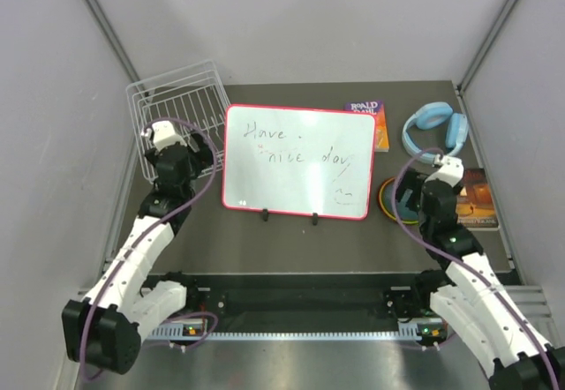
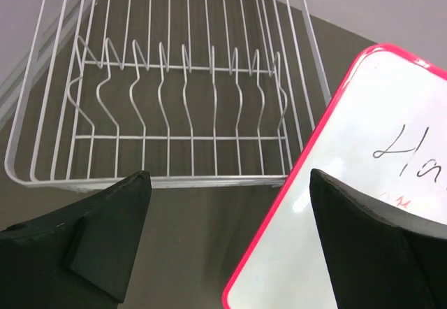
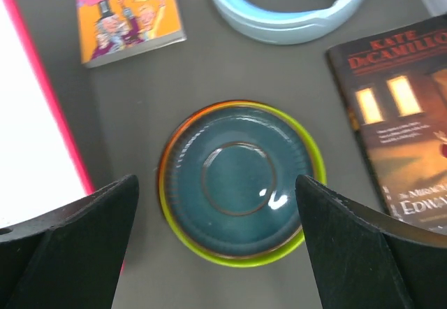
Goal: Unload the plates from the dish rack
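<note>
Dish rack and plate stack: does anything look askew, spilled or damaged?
Nothing stands out. The white wire dish rack sits flat and empty, its bars unbent. The round plates lie in one neat stack, dark blue on top of lime-yellow, an orange rim peeking from beneath. No spill or breakage shows.

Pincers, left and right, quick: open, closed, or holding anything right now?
Left pincer: open, empty, facing the dish rack.
Right pincer: open, empty, over the stacked plates.
</note>
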